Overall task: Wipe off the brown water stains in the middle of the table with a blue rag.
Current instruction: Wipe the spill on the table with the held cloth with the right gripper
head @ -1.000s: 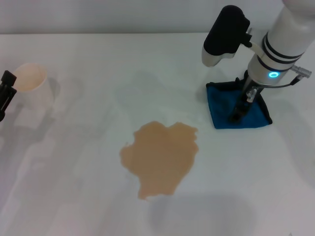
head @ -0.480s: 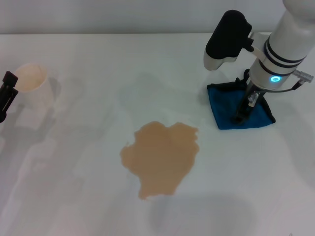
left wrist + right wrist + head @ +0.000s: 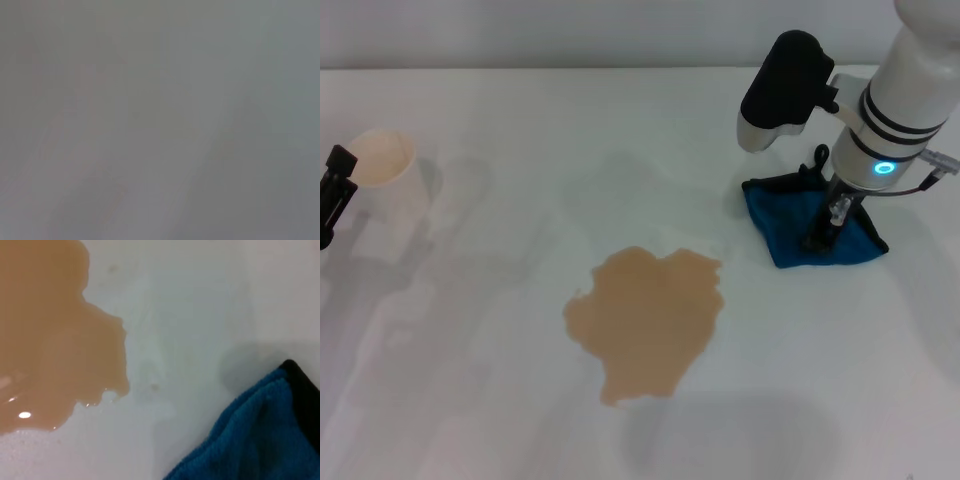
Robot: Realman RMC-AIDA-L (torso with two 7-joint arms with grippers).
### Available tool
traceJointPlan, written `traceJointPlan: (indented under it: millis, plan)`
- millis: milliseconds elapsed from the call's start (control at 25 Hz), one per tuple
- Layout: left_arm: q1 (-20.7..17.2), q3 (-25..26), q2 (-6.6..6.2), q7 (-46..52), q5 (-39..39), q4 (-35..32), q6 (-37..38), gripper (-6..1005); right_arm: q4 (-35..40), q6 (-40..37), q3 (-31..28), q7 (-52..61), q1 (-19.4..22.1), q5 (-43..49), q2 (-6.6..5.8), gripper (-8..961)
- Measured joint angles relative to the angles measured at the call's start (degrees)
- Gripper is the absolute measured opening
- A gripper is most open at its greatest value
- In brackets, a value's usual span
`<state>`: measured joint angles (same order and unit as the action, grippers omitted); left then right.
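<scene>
The brown water stains (image 3: 645,318) form one tan puddle in the middle of the white table (image 3: 500,400). The blue rag (image 3: 785,228) lies bunched to the right of the puddle, its black edging showing at the far side. My right gripper (image 3: 820,240) stands down into the rag's middle, shut on it. In the right wrist view the brown water stains (image 3: 50,340) spread wide, and a corner of the blue rag (image 3: 250,440) shows apart from them. My left gripper (image 3: 334,190) is parked at the far left edge.
A white paper cup (image 3: 382,175) with a tan inside stands at the far left, right beside the left gripper. The left wrist view shows only a plain grey blur. Bare tabletop lies between the puddle and the rag.
The right gripper has shifted a little to the right, dragging the rag with it. The rag has bunched up more. The puddle, the cup and the left arm have not moved.
</scene>
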<state>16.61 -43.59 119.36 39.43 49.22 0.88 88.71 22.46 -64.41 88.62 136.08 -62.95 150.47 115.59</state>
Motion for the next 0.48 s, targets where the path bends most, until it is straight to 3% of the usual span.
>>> traceJointPlan:
  millis: [240, 480]
  plan:
    - [-0.1, 0.0, -0.01, 0.0, 0.0, 0.0, 0.1, 891, 2.4, -1.8, 0.1, -0.3, 0.2, 0.0, 0.04, 66]
    - [-0.5, 0.0, -0.09, 0.0, -0.3, -0.4, 0.1, 891, 6.7, -4.5, 0.6, -0.5, 1.5, -0.8, 0.53, 65]
